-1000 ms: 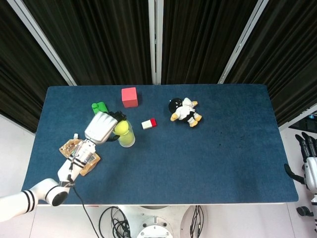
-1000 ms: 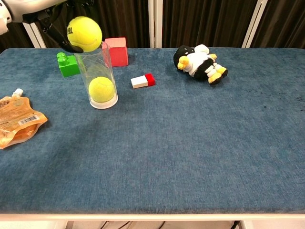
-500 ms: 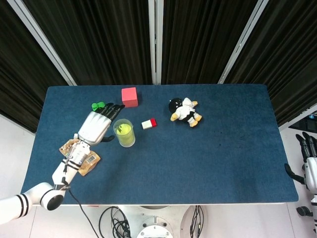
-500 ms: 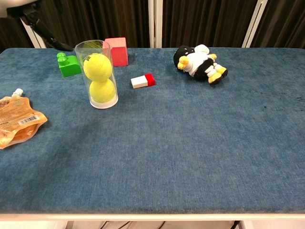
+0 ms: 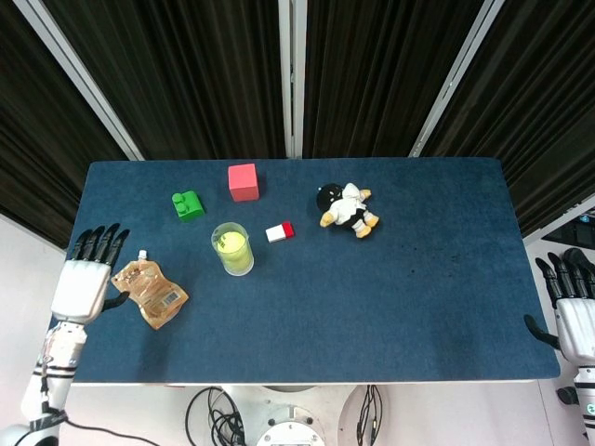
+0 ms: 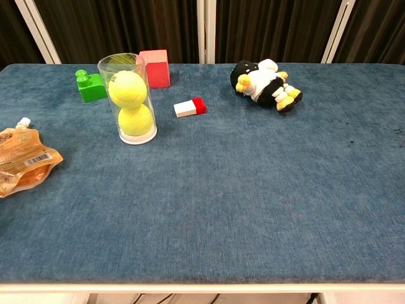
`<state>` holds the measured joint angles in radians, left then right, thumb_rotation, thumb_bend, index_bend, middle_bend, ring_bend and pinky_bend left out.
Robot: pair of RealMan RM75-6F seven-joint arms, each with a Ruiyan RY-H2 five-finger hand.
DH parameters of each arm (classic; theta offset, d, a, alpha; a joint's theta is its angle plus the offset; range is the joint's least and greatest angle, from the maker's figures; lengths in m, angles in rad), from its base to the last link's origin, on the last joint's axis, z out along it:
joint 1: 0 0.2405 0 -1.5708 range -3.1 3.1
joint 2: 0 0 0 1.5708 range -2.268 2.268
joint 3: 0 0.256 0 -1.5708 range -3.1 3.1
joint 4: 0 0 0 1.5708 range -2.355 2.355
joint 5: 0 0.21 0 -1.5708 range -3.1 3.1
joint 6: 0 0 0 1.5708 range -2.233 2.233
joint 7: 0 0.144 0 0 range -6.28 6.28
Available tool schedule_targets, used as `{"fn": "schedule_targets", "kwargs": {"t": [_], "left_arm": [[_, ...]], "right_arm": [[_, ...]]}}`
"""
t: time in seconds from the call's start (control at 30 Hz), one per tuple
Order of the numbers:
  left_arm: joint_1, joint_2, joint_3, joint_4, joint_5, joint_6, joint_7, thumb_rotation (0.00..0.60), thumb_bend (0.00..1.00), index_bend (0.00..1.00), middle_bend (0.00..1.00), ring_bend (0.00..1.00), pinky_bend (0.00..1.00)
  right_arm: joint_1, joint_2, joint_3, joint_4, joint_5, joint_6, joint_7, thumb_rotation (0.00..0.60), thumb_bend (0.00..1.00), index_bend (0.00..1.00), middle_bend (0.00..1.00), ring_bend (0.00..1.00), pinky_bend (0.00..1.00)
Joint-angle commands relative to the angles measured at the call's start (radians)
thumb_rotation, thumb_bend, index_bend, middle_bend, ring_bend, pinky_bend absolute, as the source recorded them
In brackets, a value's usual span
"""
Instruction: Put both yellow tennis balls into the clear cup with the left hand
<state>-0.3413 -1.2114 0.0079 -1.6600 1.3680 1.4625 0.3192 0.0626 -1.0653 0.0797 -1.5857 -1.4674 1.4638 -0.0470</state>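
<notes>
Both tennis balls point(image 6: 130, 104) now sit stacked in the clear cup point(image 6: 128, 98), and the left hand point(image 5: 82, 280) has pulled back off the counter point(image 6: 240, 190), fingers spread and empty (task looks done).

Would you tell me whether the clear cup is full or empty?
Full: the clear cup stands upright with two yellow tennis balls stacked inside.

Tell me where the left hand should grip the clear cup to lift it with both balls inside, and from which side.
Wrap the fingers around the clear cup's straight wall near mid-height, coming in level from its left, where the left hand waits. It stands upright and tall with two tennis balls stacked inside, so a top grasp looks blocked. The green block sits behind-left, so approach slightly from the front.
</notes>
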Motion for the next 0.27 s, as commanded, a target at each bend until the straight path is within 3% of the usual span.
{"fn": "schedule_targets", "kwargs": {"t": [0.03,0.27], "left_arm": [[0.082,0.001,0.050,0.081,0.048,0.063,-0.081,0.600,0.07,0.00,0.00,0.00,0.08],[0.135,-0.028,0.040,0.160,0.095,0.119,-0.162,0.600,0.07,0.00,0.00,0.00,0.05]], "right_arm": [[0.002,-0.010,-0.003,-0.003,-0.010,0.006,-0.018,0.600,0.18,0.00,0.00,0.00,0.00],[0.010,-0.015,-0.005,-0.030,-0.034,0.017,-0.065,0.600,0.18,0.00,0.00,0.00,0.00]]}}
